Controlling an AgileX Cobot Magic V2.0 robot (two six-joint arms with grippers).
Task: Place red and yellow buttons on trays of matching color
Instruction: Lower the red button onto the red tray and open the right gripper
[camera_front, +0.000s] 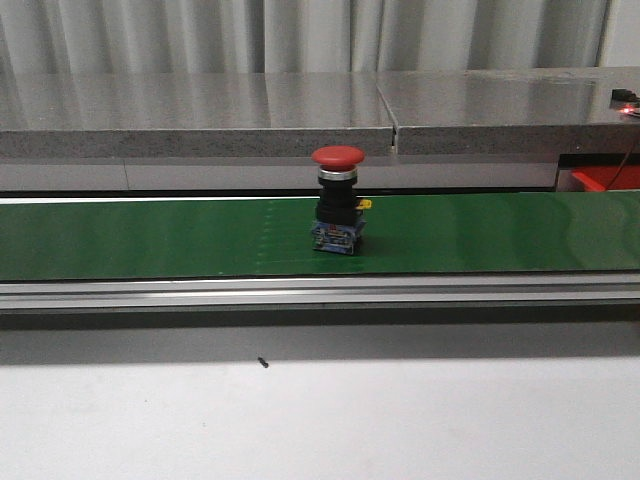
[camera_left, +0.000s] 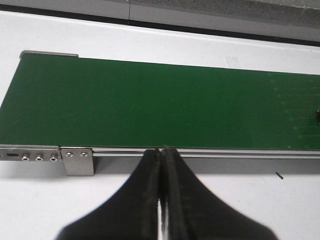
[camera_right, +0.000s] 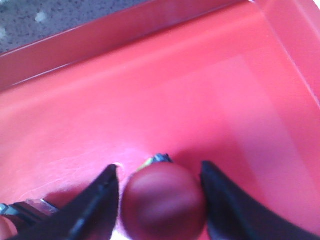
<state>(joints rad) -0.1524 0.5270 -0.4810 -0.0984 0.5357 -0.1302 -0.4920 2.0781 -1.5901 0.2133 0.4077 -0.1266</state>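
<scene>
Red button (camera_right: 164, 200) is seen between the parted fingers of the right claw (camera_right: 160, 200) over the red tray (camera_right: 150, 90), apparently released. Another red button (camera_front: 338, 200) stands mid-belt on the green conveyor (camera_front: 150, 235); the left claw (camera_left: 161, 165), clenched empty, hangs at the belt's near edge.

Green belt (camera_front: 150, 240) (red button (camera_front: 338, 200) upright)

One red button (camera_front: 337, 200) stands upright at the middle of the green belt (camera_front: 150, 238), red cap on a black body. A second red button (camera_right: 164, 200) sits inside my red tray (camera_right: 150, 90), between my right gripper's spread fingers (camera_right: 95, 202).
</scene>
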